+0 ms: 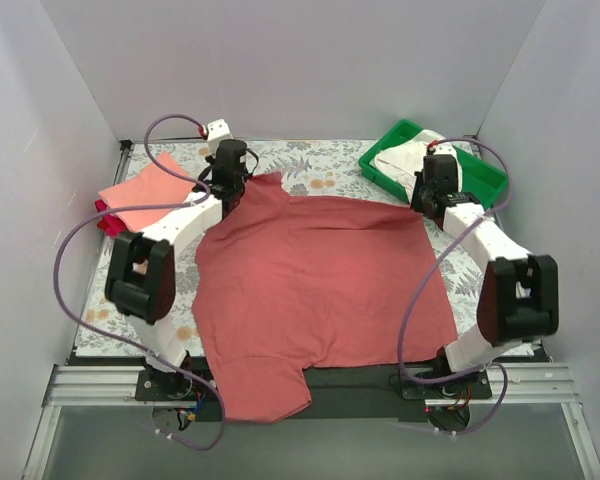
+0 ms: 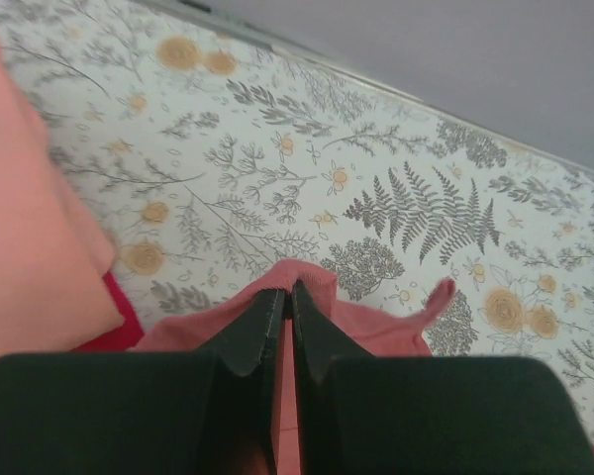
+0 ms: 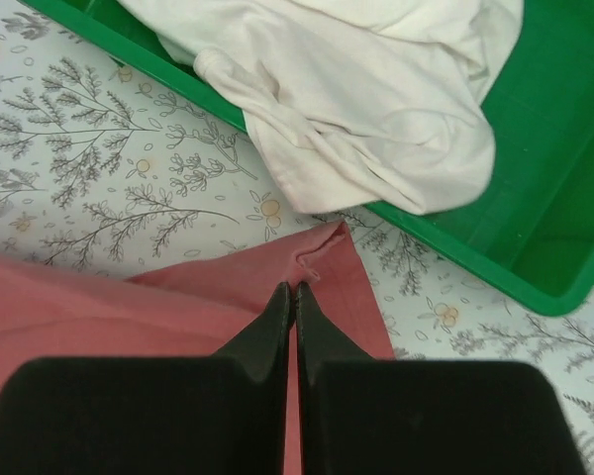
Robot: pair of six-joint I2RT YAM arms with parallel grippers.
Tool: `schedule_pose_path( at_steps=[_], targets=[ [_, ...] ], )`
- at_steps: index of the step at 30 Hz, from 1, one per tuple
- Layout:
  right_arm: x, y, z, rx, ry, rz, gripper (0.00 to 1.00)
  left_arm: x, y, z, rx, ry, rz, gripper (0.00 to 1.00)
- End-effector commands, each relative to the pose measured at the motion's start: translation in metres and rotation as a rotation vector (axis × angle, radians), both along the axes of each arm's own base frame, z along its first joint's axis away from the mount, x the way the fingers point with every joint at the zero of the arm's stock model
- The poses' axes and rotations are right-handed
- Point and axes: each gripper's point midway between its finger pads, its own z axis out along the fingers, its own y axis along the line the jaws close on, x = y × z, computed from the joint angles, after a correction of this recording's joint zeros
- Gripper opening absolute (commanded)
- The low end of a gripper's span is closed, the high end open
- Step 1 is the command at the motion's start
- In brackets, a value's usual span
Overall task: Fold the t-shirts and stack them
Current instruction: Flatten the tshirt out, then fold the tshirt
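Top external view: at the left edge of the desk (image 1: 320, 160) a folded salmon-pink t-shirt (image 1: 145, 190) lies on a crimson t-shirt (image 1: 105, 222), of which only a sliver shows. Just right of that pile the left gripper (image 1: 230, 195) is pinched shut on the far-left part of the brick-red t-shirt (image 1: 320, 290), at what looks like a sleeve; the left wrist view shows a ridge of red cloth bunched at the closed fingertips. The shirt is spread flat over the middle of the desk, its long axis running left to right, and one sleeve hangs over the near edge. Its far edge stretches between the two grippers, so each arm already has the corner nearer to it. The right gripper (image 1: 427, 200) is closed on the far-right corner, the cloth puckering slightly at its tips in the right wrist view. Both arms reach forward from the near edge, wrists tipped down at the cloth. The body of the shirt lies toward the near edge from both grippers, so a fold would likely carry the far edge that way. At the far-right corner a green tray (image 1: 485, 180) holds a crumpled cream-white t-shirt (image 1: 395, 160).
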Motion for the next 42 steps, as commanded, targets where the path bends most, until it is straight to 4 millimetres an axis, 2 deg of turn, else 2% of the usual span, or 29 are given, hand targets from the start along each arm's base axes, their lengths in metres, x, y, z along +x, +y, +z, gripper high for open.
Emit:
schedule_pose_path(
  at_steps=[1,2,3,4,6,8,12,17,18,19,20,21,22,23,24,25,26,29,30,31,32,33,34,37,38,39,40,42],
  targets=[
    [0.05,0.012,0.009,0.051,-0.086,0.036,0.01,0.047,-0.003,-0.006,-0.14,-0.02,-0.063,0.0],
    [0.057,0.012,0.01,0.053,-0.09,0.032,0.01,0.057,0.001,-0.03,-0.149,0.018,-0.058,0.0],
    [0.062,0.01,0.0,0.047,-0.069,0.027,0.01,0.061,-0.002,-0.038,-0.164,0.036,-0.083,0.0],
    [0.065,0.009,-0.001,0.043,-0.068,0.021,0.01,0.068,0.0,-0.037,-0.173,0.029,-0.081,0.0],
    [0.072,0.007,-0.001,0.04,-0.071,0.015,0.01,0.075,0.005,-0.055,-0.188,0.059,-0.061,0.0],
    [0.075,0.006,-0.007,0.04,-0.059,0.013,0.01,0.075,0.005,-0.061,-0.209,0.07,-0.066,0.0],
    [0.073,0.008,-0.007,0.045,-0.058,0.02,0.01,0.07,0.004,-0.062,-0.219,0.063,-0.077,0.0],
    [0.066,0.01,0.0,0.058,-0.069,0.035,0.01,0.058,-0.005,-0.04,-0.233,0.034,-0.152,0.0],
    [0.063,0.01,0.005,0.059,-0.081,0.035,0.01,0.053,-0.007,-0.043,-0.235,0.048,-0.169,0.0],
    [0.059,0.009,0.003,0.059,-0.073,0.034,0.01,0.048,-0.008,-0.032,-0.239,0.031,-0.184,0.0],
    [0.056,0.009,0.003,0.06,-0.073,0.035,0.01,0.043,-0.011,-0.032,-0.244,0.037,-0.206,0.0],
    [0.053,0.009,0.008,0.063,-0.085,0.038,0.01,0.034,-0.01,-0.039,-0.246,0.056,-0.212,0.0],
    [0.048,0.01,0.003,0.069,-0.072,0.044,0.01,0.027,-0.011,-0.042,-0.252,0.067,-0.219,0.0],
    [0.045,0.01,0.005,0.072,-0.075,0.048,0.01,0.019,-0.01,-0.031,-0.27,0.048,-0.223,0.0],
    [0.042,0.011,0.009,0.078,-0.083,0.052,0.01,0.005,-0.01,-0.044,-0.279,0.081,-0.226,0.0],
    [0.038,0.013,0.008,0.084,-0.079,0.064,0.01,-0.002,-0.009,-0.045,-0.288,0.085,-0.225,0.0],
    [0.033,0.013,0.004,0.087,-0.071,0.067,0.01,-0.012,-0.007,-0.029,-0.308,0.05,-0.225,0.0],
    [0.024,0.015,0.008,0.099,-0.077,0.084,0.01,-0.046,-0.009,-0.045,-0.36,0.086,-0.244,0.0],
    [0.018,0.015,0.006,0.102,-0.072,0.085,0.01,-0.055,-0.009,-0.03,-0.388,0.05,-0.251,0.0],
    [0.014,0.015,0.004,0.105,-0.066,0.086,0.01,-0.069,-0.01,-0.044,-0.401,0.078,-0.264,0.0],
    [0.012,0.013,0.004,0.107,-0.064,0.083,0.01,-0.076,-0.01,-0.043,-0.41,0.077,-0.269,0.0],
    [0.007,0.012,0.003,0.111,-0.064,0.081,0.01,-0.084,-0.01,-0.031,-0.421,0.047,-0.278,0.0],
    [0.004,0.011,0.003,0.112,-0.061,0.081,0.01,-0.096,-0.009,-0.045,-0.43,0.077,-0.269,0.0],
    [-0.005,0.004,0.002,0.114,-0.058,0.061,0.01,-0.118,-0.008,-0.037,-0.469,0.048,-0.269,0.0],
    [-0.007,0.001,0.001,0.117,-0.054,0.052,0.01,-0.13,-0.008,-0.049,-0.478,0.074,-0.273,0.0],
    [-0.01,0.0,0.002,0.122,-0.055,0.046,0.01,-0.136,-0.008,-0.051,-0.488,0.077,-0.272,0.0],
    [-0.013,-0.004,-0.002,0.125,-0.048,0.039,0.01,-0.143,-0.007,-0.042,-0.514,0.052,-0.272,0.0],
    [-0.018,-0.007,-0.001,0.126,-0.049,0.034,0.01,-0.159,-0.007,-0.051,-0.539,0.067,-0.275,0.0]
  ],
)
